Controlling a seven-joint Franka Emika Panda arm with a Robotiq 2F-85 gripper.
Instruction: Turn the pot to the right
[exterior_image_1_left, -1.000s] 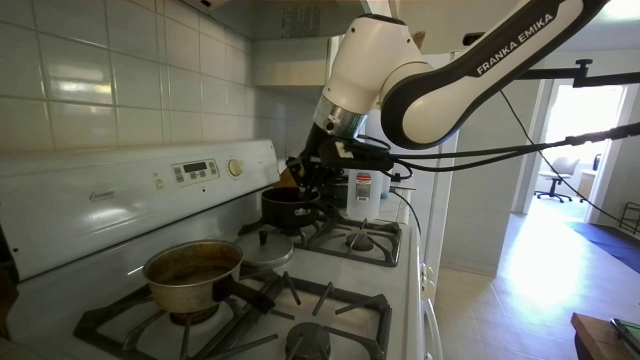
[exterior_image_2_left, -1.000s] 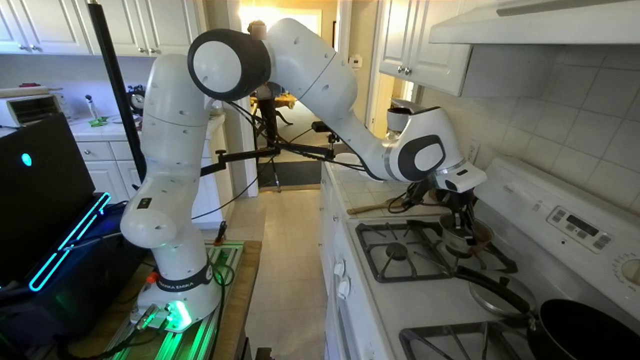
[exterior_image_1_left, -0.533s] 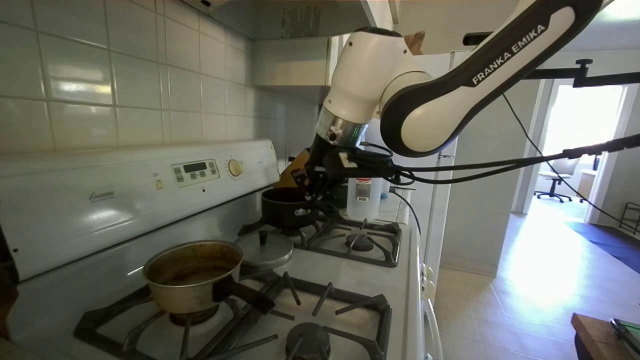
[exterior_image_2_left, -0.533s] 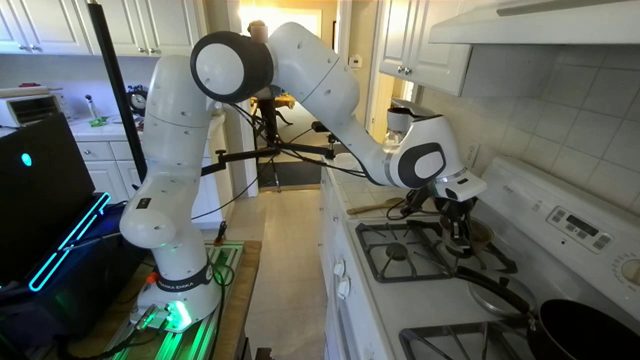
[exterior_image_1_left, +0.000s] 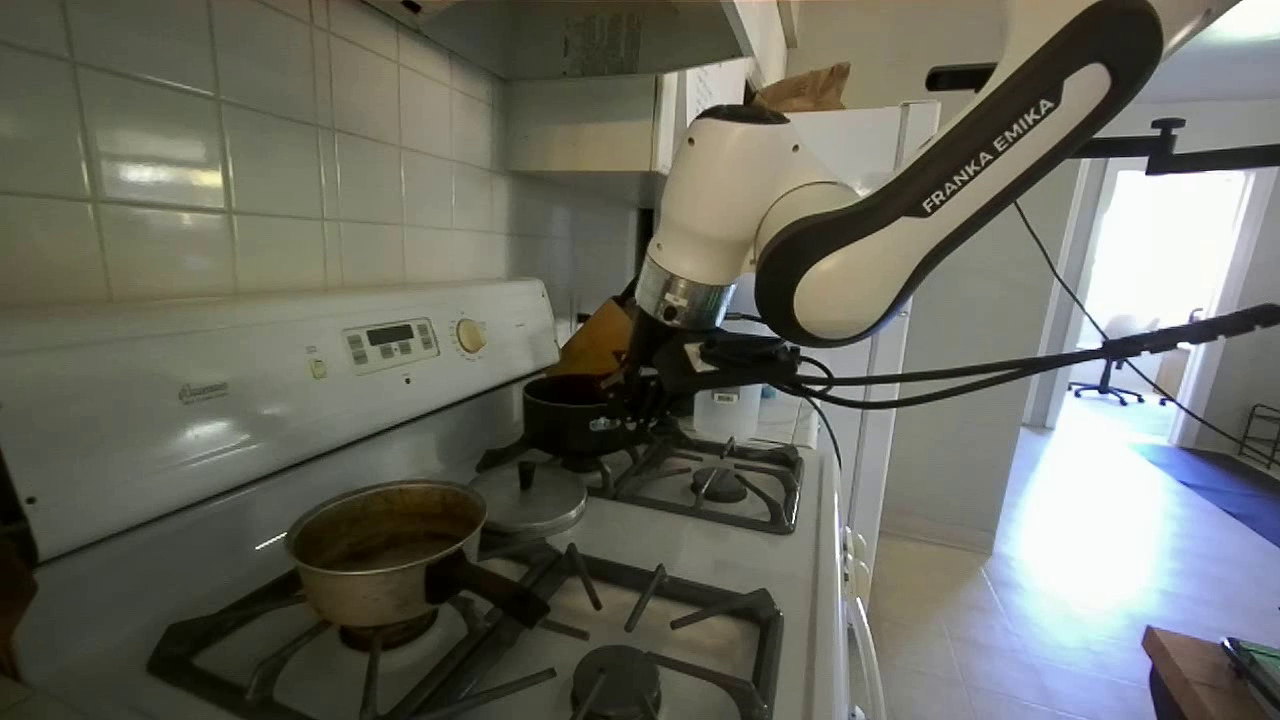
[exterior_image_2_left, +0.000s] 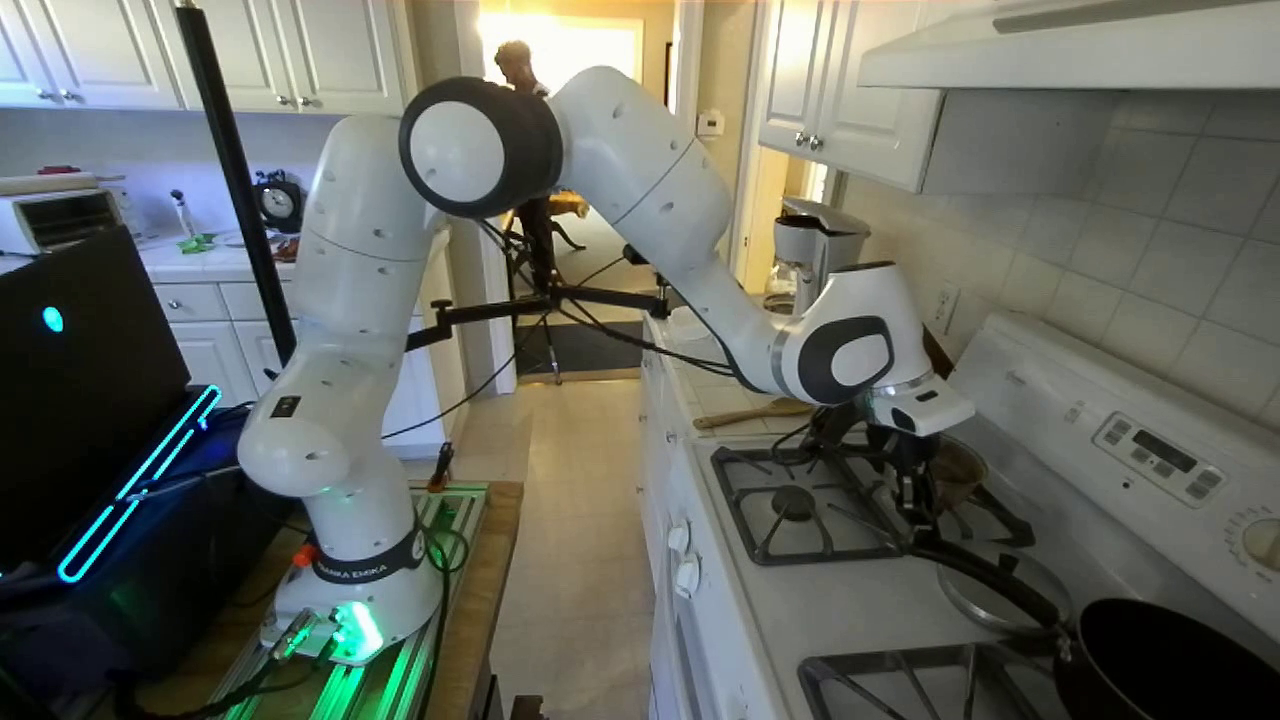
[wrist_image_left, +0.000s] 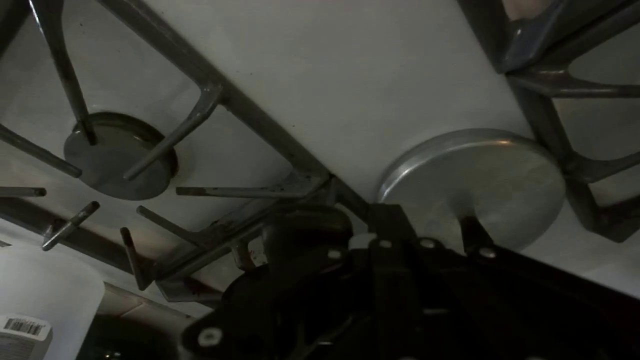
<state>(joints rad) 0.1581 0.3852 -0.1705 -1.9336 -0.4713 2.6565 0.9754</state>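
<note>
White surface (exterior_image_1_left: 690, 550), black pot (exterior_image_1_left: 560, 428), tiled wall (exterior_image_1_left: 270, 150); arm (exterior_image_2_left: 650, 185) lower than earlier; jaws clenched.

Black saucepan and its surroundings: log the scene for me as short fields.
Pot: black saucepan, upright on the stove
Handle: angled away from the control panel
Gripper: close by the handle; contact unclear, jaws shut
Lid: on the stove between the two pots, knob up
Other pot: tan pot, upright, its own handle also away from the panel
Bottle: translucent, beyond the stove in an exterior view
</note>
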